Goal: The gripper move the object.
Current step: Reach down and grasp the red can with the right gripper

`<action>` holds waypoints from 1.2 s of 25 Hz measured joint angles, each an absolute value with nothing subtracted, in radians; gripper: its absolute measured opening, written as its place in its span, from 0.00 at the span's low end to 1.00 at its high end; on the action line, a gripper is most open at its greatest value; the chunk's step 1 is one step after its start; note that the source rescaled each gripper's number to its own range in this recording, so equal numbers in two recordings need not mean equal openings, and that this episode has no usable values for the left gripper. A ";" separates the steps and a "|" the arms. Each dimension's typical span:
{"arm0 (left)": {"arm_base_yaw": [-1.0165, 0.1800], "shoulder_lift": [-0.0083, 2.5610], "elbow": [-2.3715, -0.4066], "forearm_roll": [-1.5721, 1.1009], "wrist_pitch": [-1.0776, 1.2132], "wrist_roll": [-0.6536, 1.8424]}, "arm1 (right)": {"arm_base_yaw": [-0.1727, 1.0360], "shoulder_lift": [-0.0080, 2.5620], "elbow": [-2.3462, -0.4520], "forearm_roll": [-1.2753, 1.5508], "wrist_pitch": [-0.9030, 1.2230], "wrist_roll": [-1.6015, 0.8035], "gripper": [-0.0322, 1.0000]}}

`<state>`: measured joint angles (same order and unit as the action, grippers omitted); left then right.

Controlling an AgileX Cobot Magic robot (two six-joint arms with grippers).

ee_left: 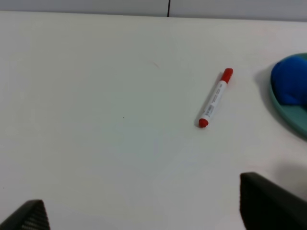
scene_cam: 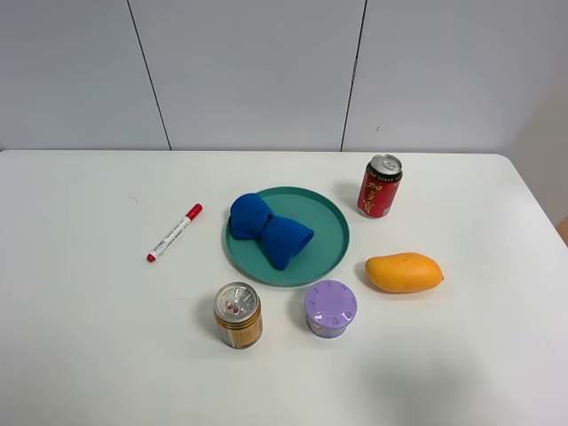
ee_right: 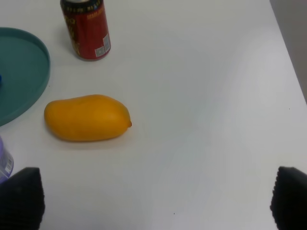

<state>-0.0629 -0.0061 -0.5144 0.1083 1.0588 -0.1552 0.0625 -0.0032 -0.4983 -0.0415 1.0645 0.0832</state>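
Red can (scene_cam: 380, 186) stands upright at the plate's (scene_cam: 330, 222) two o'clock; our right gripper (ee_right: 154, 200), jaws spread wide, could topple it approaching low, or clip the mango (scene_cam: 404, 272) between.

Red can (scene_cam: 380, 186) upright, rear rt.

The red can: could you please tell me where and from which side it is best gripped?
Probably mid-body on the red can, jaws across its round wall. It stands upright, so the right gripper should come from the right, away from the plate and mango.
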 joint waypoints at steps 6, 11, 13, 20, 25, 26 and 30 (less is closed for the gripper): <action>-0.063 -0.006 -0.514 0.108 1.059 -0.155 | 0.063 -0.003 -0.498 -0.042 1.064 0.083 1.00; -0.063 -0.006 -0.514 0.108 1.059 -0.155 | 0.063 -0.003 -0.498 -0.042 1.064 0.083 1.00; -0.063 -0.006 -0.514 0.108 1.059 -0.155 | 0.063 -0.003 -0.498 -0.046 1.064 0.083 1.00; -0.063 -0.006 -0.514 0.108 1.059 -0.155 | 0.063 0.038 -0.550 -0.094 1.061 0.083 1.00; -0.063 -0.006 -0.514 0.108 1.059 -0.155 | 0.063 0.277 -0.730 -0.097 1.057 0.082 1.00; -0.063 -0.006 -0.514 0.108 1.059 -0.155 | 0.063 0.337 -0.761 -0.097 1.057 0.082 1.00; -0.063 -0.006 -0.514 0.108 1.059 -0.155 | 0.063 0.570 -0.891 -0.097 1.023 0.073 1.00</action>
